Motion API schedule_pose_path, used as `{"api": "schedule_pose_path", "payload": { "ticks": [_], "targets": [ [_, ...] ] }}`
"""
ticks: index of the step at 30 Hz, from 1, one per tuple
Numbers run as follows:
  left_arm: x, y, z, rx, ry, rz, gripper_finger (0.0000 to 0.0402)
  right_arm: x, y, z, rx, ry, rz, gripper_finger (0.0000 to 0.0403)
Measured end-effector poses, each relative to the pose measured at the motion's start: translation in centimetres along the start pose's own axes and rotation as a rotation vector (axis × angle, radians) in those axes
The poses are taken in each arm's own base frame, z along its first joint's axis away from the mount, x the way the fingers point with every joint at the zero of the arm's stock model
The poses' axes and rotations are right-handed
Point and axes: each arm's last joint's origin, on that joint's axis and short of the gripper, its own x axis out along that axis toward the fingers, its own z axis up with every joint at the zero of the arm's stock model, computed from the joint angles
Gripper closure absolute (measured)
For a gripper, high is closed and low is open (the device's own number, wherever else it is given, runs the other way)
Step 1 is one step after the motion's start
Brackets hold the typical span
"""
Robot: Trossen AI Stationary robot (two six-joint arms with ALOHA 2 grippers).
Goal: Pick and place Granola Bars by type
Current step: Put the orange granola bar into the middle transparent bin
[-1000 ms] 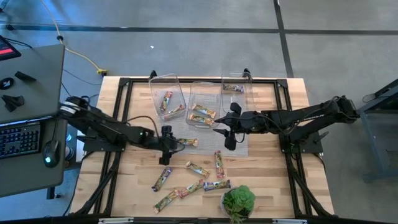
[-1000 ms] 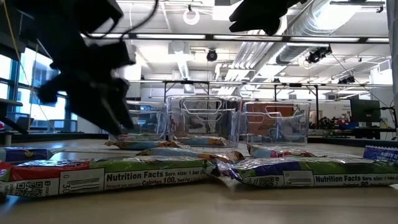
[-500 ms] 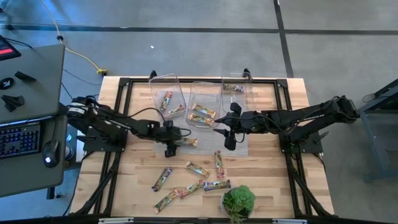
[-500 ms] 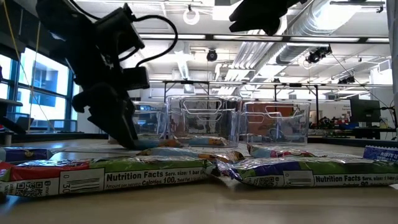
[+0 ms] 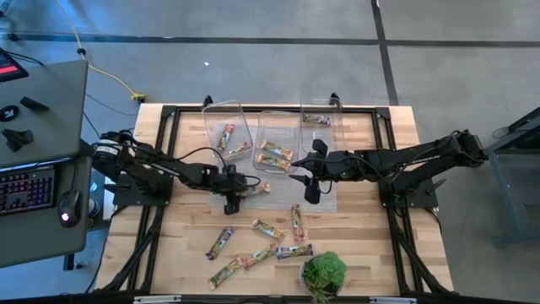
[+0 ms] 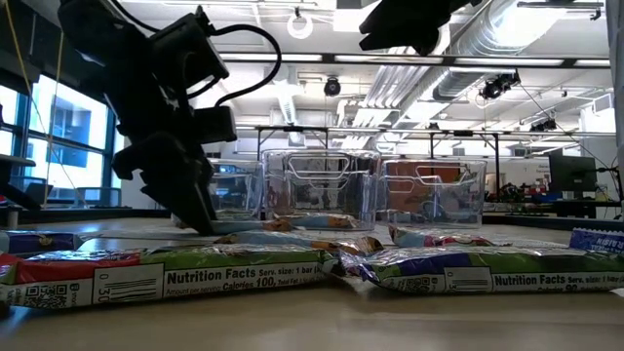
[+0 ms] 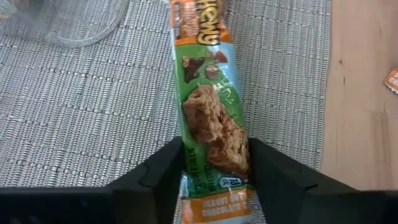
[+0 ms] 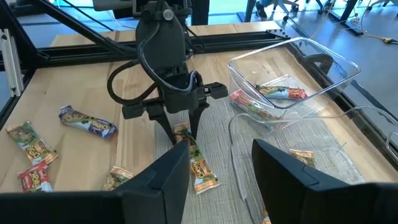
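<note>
A green-gold granola bar [image 5: 259, 189] [image 7: 208, 93] lies flat on the grey woven mat [image 7: 81, 118] in front of the clear bins. My left gripper [image 5: 240, 191] [image 7: 214, 174] points down at the bar's left end and is shut on it; the right wrist view shows this from across the table [image 8: 180, 135]. My right gripper [image 5: 308, 182] [image 8: 221, 186] hovers open above the mat's right part, touching nothing. Several more bars lie loose on the wood near the front edge, for instance a blue-purple one [image 5: 221, 242] and a green one [image 5: 267, 229]. My left gripper pinches the green-gold bar at its end nearest the arm [image 7: 214, 163], one finger [image 7: 165, 177] on each long edge of the wrapper. The fingers come slanting down from the table's left, in line with the bar. The bar lies flat on the mat.
Three clear bins stand at the far side: the left one [image 5: 240, 120] holds red-pink bars, the middle one [image 5: 261, 127] green-gold bars, the right one [image 5: 336, 118] one bar. A green potted plant [image 5: 323, 272] stands at the near edge. Black frame rails border the table.
My left gripper has moved toward the table's right and slightly toward its far edge, up to the green-gold bar, and has come down onto the bar's left end. It has barely moved in the last half second. The right arm has kept still.
</note>
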Motion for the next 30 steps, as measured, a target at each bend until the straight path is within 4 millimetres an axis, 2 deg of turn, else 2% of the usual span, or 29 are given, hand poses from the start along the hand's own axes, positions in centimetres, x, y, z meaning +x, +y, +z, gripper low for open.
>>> {"api": "schedule_pose_path", "payload": {
  "ticks": [5, 10, 17, 20, 26, 30],
  "targets": [
    [-0.2, -0.1, 0.3, -0.003, -0.001, -0.024, 0.0271, 0.0, 0.0, 0.0, 0.0, 0.0, 0.0, 0.0245],
    [-1.4, -0.2, 1.6, 0.0, 0.007, -0.055, 0.0274, 0.0, 0.0, 0.0, 0.005, 0.0, 0.0, 0.0245],
    [-4.5, -0.6, 5.2, 0.067, -0.047, -0.087, 0.0274, 0.0, 0.0, 0.0, 0.006, 0.0, 0.0, 0.0244],
    [-5.9, -0.6, 7.4, 0.111, -0.106, -0.037, 0.0274, 0.0, 0.0, 0.0, 0.007, 0.0, 0.0, 0.0245],
    [-8.7, 0.7, 11.4, 0.2, -0.143, 0.129, 0.0273, 0.0, 0.0, 0.0, 0.007, 0.0, 0.0, 0.0245],
    [-9.9, 2.6, 13.4, 0.194, -0.201, 0.16, 0.0273, 0.0, 0.0, 0.0, 0.008, 0.001, 0.003, 0.0244]
  ]
}}
